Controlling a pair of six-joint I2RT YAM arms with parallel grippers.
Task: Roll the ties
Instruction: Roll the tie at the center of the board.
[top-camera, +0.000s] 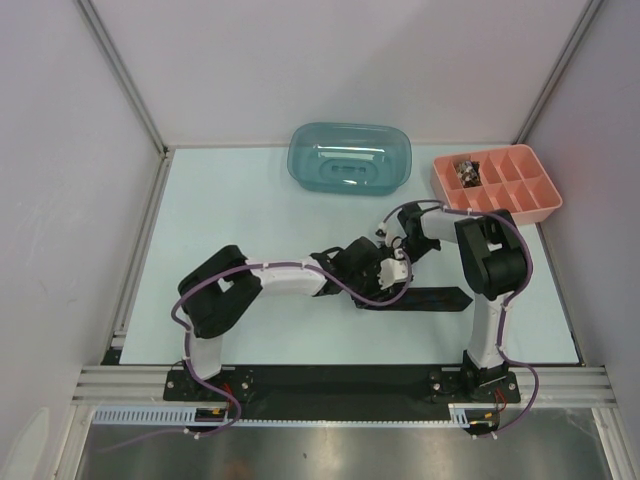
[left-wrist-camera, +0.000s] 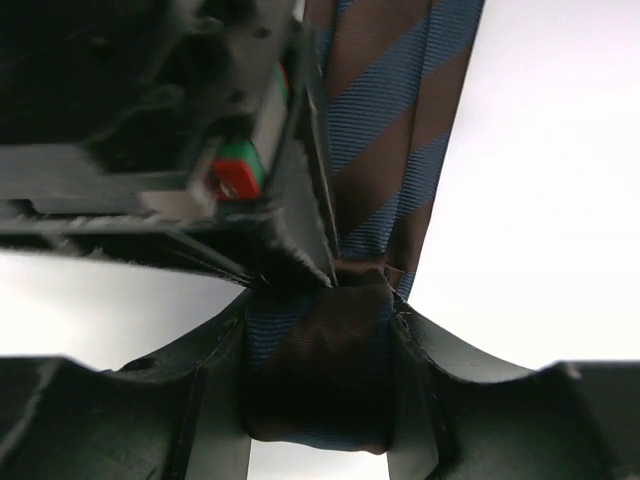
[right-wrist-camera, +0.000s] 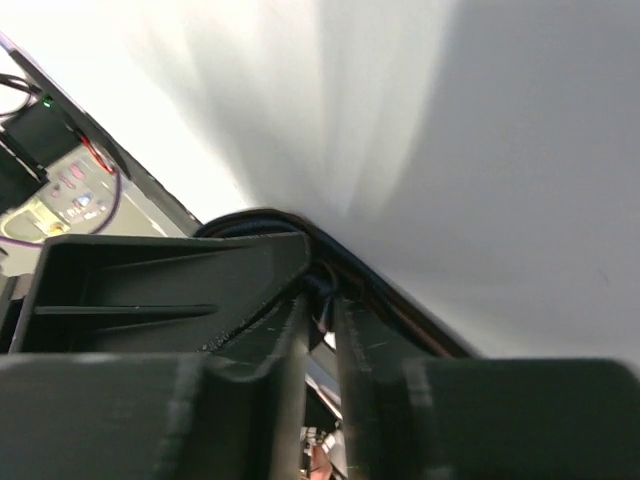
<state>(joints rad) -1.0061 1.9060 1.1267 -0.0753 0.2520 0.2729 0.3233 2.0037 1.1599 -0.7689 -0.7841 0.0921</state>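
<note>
**Top external view: two robot arms meeting over a partly rolled necktie**

Seen from above, a narrow, dark fabric necktie (top-camera: 435, 297) lay flat on the pale tabletop (top-camera: 250, 210). Its pointed tip aimed toward the right arm's base. Its other end disappeared under the left gripper (top-camera: 378, 284) and right gripper (top-camera: 396, 262), which crowded together at mid-table. A teal translucent plastic basin (top-camera: 350, 158) and a salmon-pink compartment tray (top-camera: 497, 183) sat at the far edge, well apart from the work.

The left wrist camera showed blue diagonal stripes on the necktie (left-wrist-camera: 390, 110). The left gripper (left-wrist-camera: 318, 350) had its jaws pinching a thick rolled bundle of the cloth. The flat strip ran away from the bundle.

In the right wrist view, the right gripper (right-wrist-camera: 320, 292) had its jaws narrowed to a slit, with dark fabric apparently caught at the tips.

The roll looked thick, with only a short length unwound. If either grip loosened, the floppy cloth would likely spring open. Uneven turning could skew the coil sideways. With the jaws so close together, a careless move could knock one gripper against the other.
</note>
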